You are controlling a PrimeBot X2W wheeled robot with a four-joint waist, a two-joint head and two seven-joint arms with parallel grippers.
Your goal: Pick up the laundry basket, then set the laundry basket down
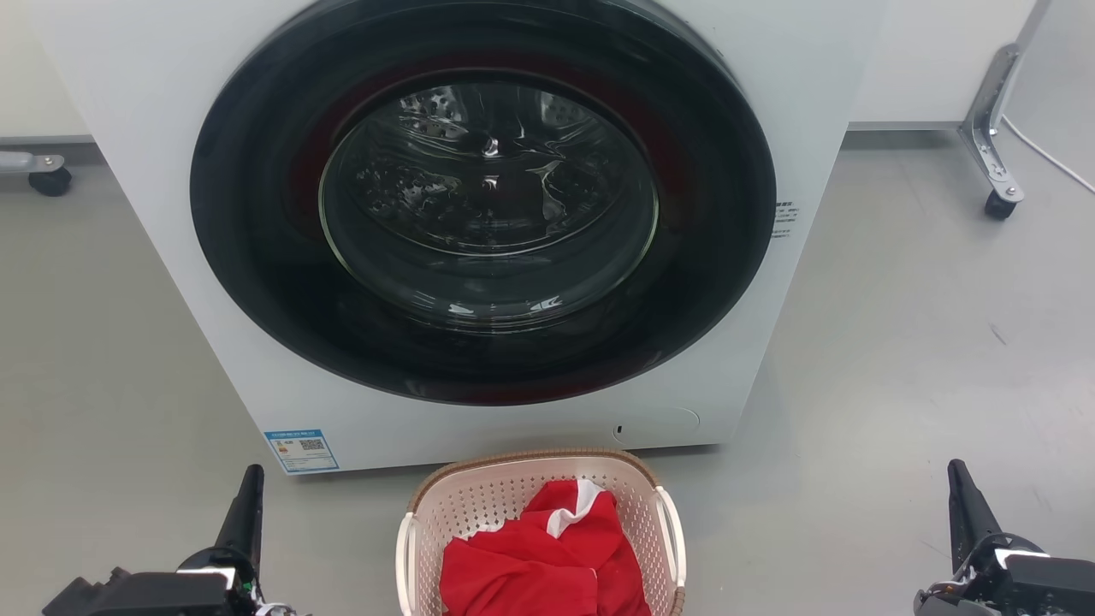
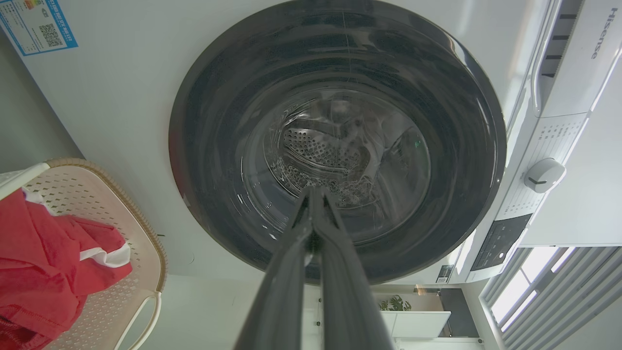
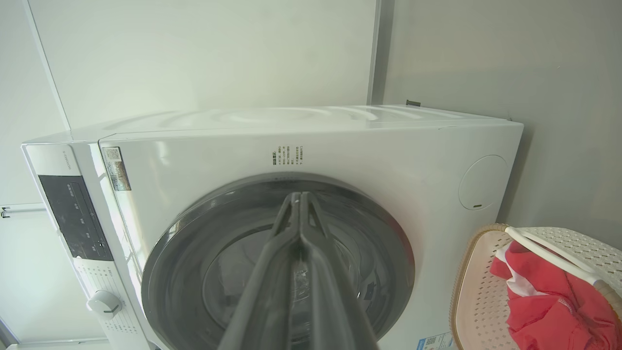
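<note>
The laundry basket (image 1: 479,500) stands on the floor just in front of the washing machine, at the bottom centre of the head view. It is cream-pink and perforated, with a brown woven-look rim and white side handles, and red cloth (image 1: 539,560) with a white trim lies inside. The basket (image 2: 97,199) also sits at the left edge of the left wrist view and the basket (image 3: 478,291) at the lower right of the right wrist view. My left gripper (image 1: 250,483) hangs well left of it and my right gripper (image 1: 958,479) well right. Both are shut and empty, fingertips pressed together (image 2: 313,192) (image 3: 297,197).
A white front-loading washing machine (image 1: 128,103) with a closed dark round door (image 1: 483,201) towers directly behind the basket. Grey floor (image 1: 924,342) spreads to both sides. A metal caster leg (image 1: 992,162) stands at the far right, another caster (image 1: 47,175) at the far left.
</note>
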